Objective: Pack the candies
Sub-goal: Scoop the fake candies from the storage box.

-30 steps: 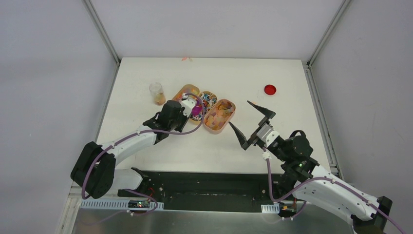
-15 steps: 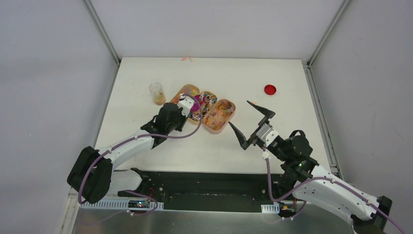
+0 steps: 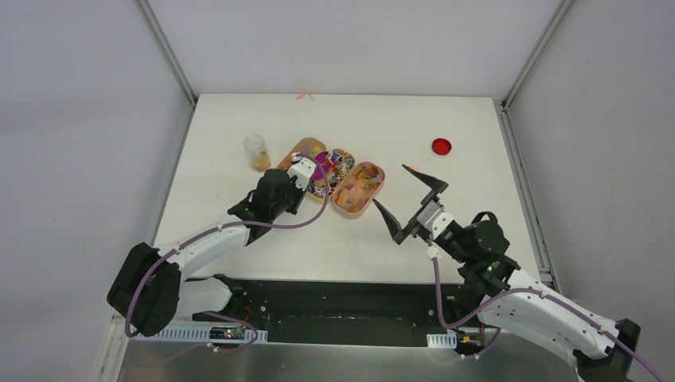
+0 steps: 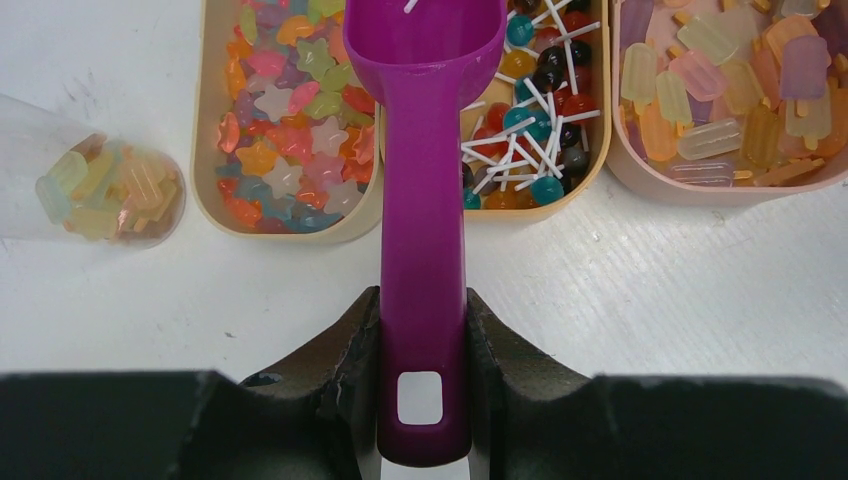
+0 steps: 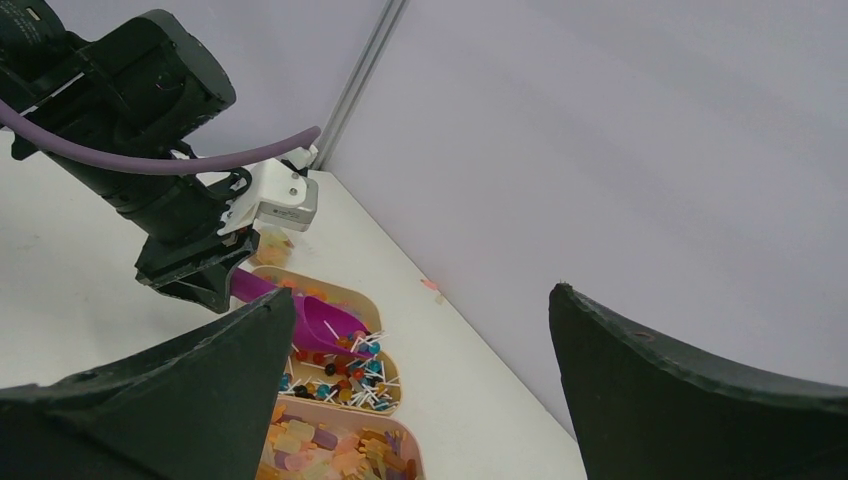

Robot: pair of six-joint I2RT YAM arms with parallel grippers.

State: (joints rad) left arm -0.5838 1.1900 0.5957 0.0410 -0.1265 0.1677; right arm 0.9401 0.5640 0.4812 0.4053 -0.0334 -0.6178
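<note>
White tabletop (image 3: 477, 119), closed in by pale grey panels, is seen whole only from the top view, where three oval trays are laid side by side. A red disc (image 3: 441, 146) is shown well off to the right of the middle tray (image 3: 341, 161), and this disc is not caught by either wrist camera. The right gripper (image 3: 389, 184) is held in the air to the right of the middle tray, its fingers spread wide with nothing between them.

Only in the left wrist view can the candies (image 4: 290, 130) be told apart: bright star shapes are heaped in the tray left of the middle tray, lollipops (image 4: 530, 130) are piled in the middle tray itself, and pale ice-lolly shapes (image 4: 700, 90) fill the tray to its right. The lollipop sticks are pointed every way, with no common axis. A clear cup (image 4: 100, 190) with a few gummies inside is seen further left of the middle tray.

A magenta scoop (image 4: 422, 250) is clamped by its handle in the left gripper (image 4: 422, 310), the fingers (image 4: 355, 335) pressed against both sides. Its long axis is run straight away from the fingers, and its bowl is held over the middle tray's left rim
</note>
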